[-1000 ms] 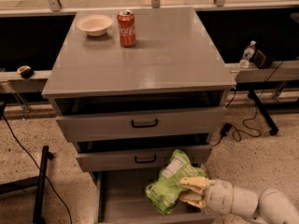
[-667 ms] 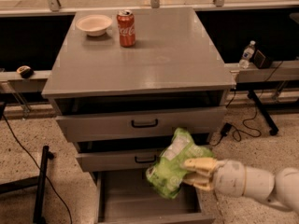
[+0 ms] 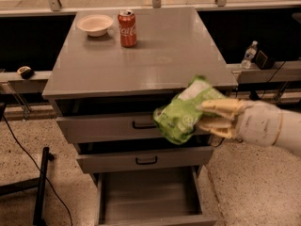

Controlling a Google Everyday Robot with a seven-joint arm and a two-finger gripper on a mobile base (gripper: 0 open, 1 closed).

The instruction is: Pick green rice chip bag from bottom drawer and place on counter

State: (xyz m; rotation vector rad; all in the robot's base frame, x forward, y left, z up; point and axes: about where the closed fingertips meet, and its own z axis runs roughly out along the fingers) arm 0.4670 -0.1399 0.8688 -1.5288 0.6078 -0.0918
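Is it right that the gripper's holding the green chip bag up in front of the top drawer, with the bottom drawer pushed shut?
Not quite. The bottom drawer is pulled open, not shut, as the camera view shows. The rest stands: the gripper holds the green rice chip bag up in front of the top drawer.

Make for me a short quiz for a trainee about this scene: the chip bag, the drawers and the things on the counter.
1. True or false: the green rice chip bag lies on the counter.
2. What stands beside the red soda can? A. a white bowl B. a glass jar C. a sponge
3. Short answer: which drawer is pulled out farthest?

Key
1. False: the claw, shut on the bag, holds it in the air in front of the top drawer.
2. A.
3. The bottom drawer.
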